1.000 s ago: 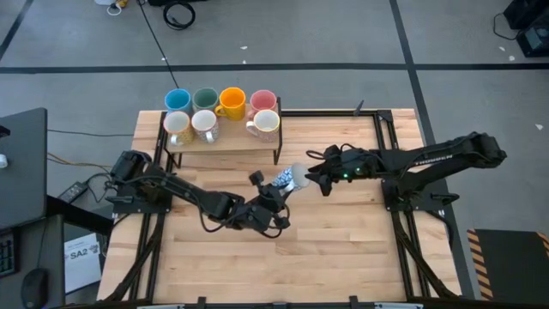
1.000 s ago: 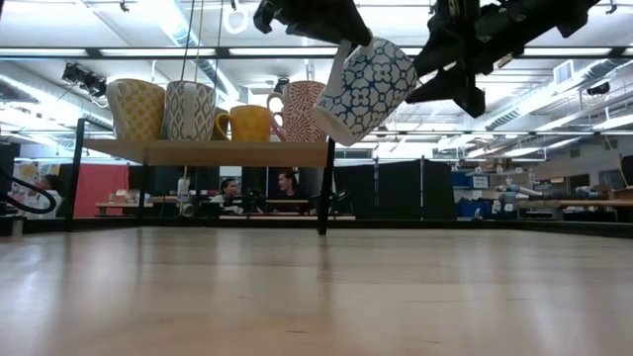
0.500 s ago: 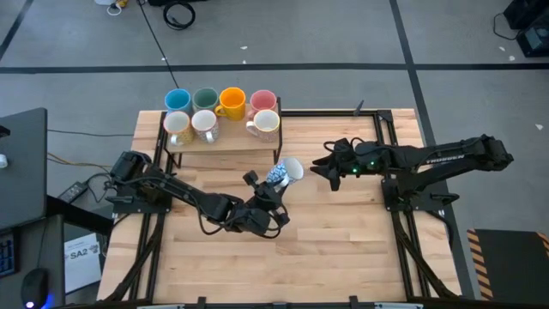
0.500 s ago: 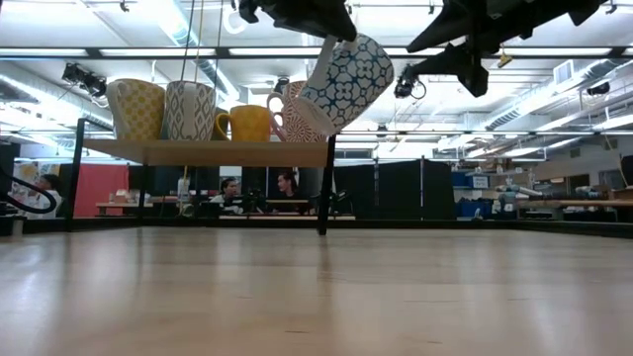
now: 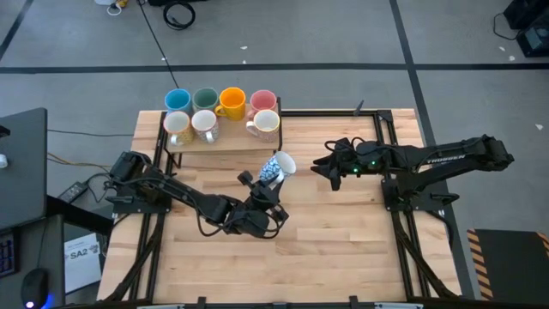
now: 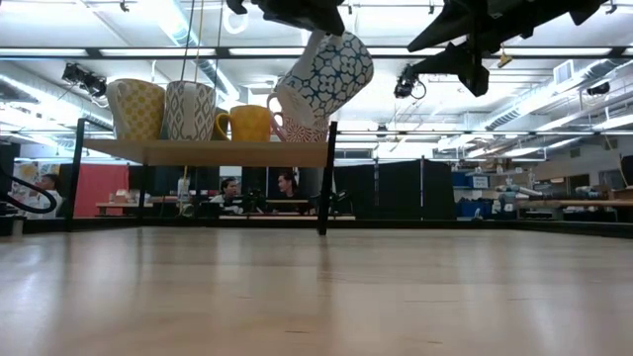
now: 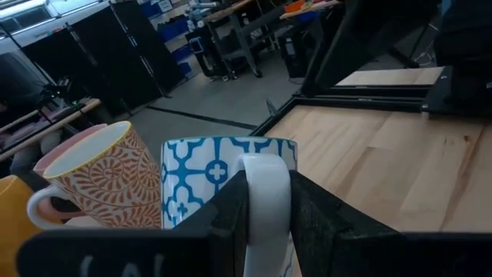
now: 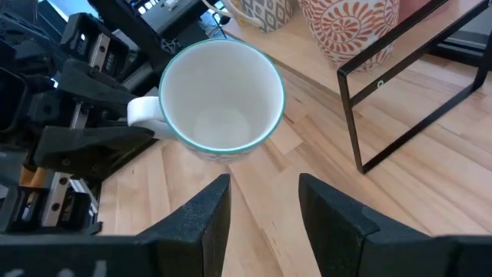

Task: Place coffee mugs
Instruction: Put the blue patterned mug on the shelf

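Blue-patterned mug (image 5: 276, 167) pinched by left gripper (image 5: 257, 184); right gripper (image 5: 319, 167) fingers spread.

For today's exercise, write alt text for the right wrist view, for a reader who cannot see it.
A white mug hangs over the wooden table, the left hand clamped on its handle. The right hand's open fingers sit near, beside a black rack.

The shelf (image 5: 225, 148) already carries seven mugs (image 5: 221, 113) and only a gap in its front row is free, while the left gripper (image 5: 257, 183) holds the blue-patterned mug (image 5: 276, 167) beside the red-patterned mug (image 5: 265, 124).
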